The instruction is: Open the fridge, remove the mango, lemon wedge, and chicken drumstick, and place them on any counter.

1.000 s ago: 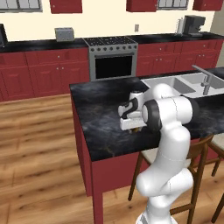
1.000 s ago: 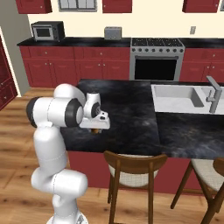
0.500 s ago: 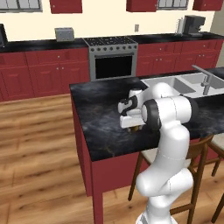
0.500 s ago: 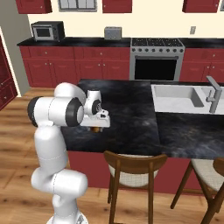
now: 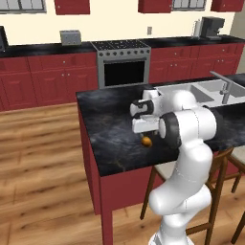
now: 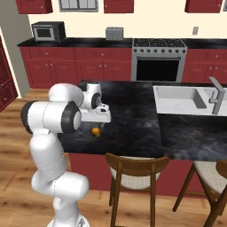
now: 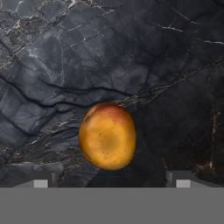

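Newly released smooth oval mango [image 7: 107, 136] on glossy marbled counter [image 7: 131, 57], gripper [image 7: 111, 178] wider.

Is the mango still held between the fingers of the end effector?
No, the mango lies free on the black counter, and the two fingertips stand wide apart on either side, not touching it.

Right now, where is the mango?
The mango lies on the black counter of the island, right under the open tool, near the front edge and far from the sink.
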{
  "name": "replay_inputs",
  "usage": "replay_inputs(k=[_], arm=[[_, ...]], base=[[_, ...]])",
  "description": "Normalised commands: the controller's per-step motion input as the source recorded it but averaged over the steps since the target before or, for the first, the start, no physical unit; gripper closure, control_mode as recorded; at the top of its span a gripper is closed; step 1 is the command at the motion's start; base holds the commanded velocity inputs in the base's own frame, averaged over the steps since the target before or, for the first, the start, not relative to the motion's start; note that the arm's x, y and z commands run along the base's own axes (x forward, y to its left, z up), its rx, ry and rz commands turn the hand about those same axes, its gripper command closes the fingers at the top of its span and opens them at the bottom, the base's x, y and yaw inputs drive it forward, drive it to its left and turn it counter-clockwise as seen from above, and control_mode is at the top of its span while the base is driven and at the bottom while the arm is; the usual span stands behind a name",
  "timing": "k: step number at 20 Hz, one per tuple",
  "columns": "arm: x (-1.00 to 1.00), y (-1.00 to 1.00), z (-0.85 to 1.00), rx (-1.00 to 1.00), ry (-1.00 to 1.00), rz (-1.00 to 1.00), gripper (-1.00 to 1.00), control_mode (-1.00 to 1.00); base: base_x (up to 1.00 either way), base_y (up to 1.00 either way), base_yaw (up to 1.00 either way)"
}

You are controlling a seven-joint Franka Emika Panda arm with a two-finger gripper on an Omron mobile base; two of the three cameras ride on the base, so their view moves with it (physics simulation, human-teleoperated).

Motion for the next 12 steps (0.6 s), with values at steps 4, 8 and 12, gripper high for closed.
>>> replay_inputs(k=[4, 8, 12], arm=[[-0.17, 0.0, 0.98, 0.0, -0.06, 0.0, -1.0, -1.0], [-0.45, 0.0, 1.0, 0.01, -0.03, 0.0, -1.0, -1.0], [-0.83, -0.08, 1.0, 0.06, -0.05, 0.0, -1.0, -1.0]], base=[[0.0, 0.0, 0.0], [0.0, 0.0, 0.0], [0.0, 0.0, 0.0]])
